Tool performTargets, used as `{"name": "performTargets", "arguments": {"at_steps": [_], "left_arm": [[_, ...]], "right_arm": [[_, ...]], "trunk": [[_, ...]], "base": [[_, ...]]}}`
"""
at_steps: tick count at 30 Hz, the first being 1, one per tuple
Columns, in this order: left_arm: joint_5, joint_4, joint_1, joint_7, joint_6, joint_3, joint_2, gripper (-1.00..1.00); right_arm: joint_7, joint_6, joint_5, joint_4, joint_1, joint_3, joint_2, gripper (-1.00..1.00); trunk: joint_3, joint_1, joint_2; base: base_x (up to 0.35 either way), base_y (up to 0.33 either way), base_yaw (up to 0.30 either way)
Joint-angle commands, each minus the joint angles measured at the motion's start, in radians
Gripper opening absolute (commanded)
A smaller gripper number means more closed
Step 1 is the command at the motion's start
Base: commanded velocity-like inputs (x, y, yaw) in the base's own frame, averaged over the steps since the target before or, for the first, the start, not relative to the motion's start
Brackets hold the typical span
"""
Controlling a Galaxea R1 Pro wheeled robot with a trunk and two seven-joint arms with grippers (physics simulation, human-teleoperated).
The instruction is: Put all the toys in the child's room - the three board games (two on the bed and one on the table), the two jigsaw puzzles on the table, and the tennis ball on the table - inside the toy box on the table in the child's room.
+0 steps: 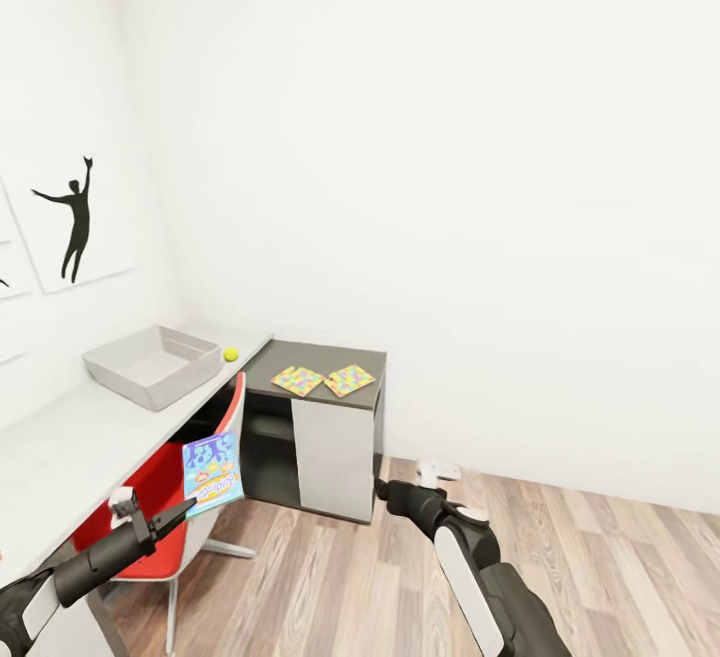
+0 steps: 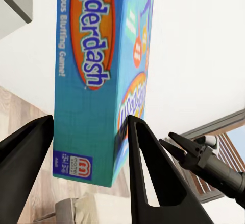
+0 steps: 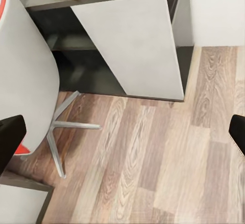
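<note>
Left pincer (image 2: pixel 89 147) clamped on a thin, glossy blue board game (image 2: pixel 99 75) (white-outlined purple-blue lettering); grey slope-walled toy box (image 1: pixel 155 365) sits beyond it on the white tabletop (image 1: pixel 60 447). Right pincer (image 3: pixel 122 132) spread apart, empty.

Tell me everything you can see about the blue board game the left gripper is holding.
The blue board game is a thin flat rectangular box, seemingly printed cardboard, with white-outlined purple-blue lettering in an orange oval, a smaller line reading Bluffing Game, and a small logo at one corner. The left gripper pinches its lower end between two dark fingers. In the head view it stands upright in the air, slightly tilted, in front of the red chair beside the table. Nothing else visibly touches it.
</note>
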Motion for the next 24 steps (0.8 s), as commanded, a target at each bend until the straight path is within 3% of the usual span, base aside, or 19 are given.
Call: {"name": "performTargets", "arguments": {"at_steps": [1, 6, 15, 24], "left_arm": [[0.002, 0.0, 0.0, -0.003, 0.01, 0.002, 0.0, -1.0], [0.002, 0.0, 0.0, -0.003, 0.01, 0.002, 0.0, -1.0], [0.002, 0.0, 0.0, -0.003, 0.01, 0.002, 0.0, -1.0], [0.002, 0.0, 0.0, -0.003, 0.01, 0.002, 0.0, -1.0]], "right_arm": [[-0.009, 0.002, -0.01, -0.001, 0.0, 0.002, 0.0, 1.0], [-0.009, 0.002, -0.01, -0.001, 0.0, 0.008, 0.0, 1.0], [-0.009, 0.002, -0.01, 0.001, 0.0, 0.013, 0.0, 1.0], [-0.009, 0.002, -0.009, 0.001, 0.0, 0.013, 0.0, 1.0]], "trunk": [[0.0, 0.001, -0.001], [0.0, 0.001, -0.001], [0.0, 0.001, -0.001], [0.0, 0.001, -0.001]], "base": [[0.28, -0.157, 0.0], [0.256, -0.143, 0.038], [0.207, -0.022, 0.244], [0.189, 0.0, 0.023]]}}
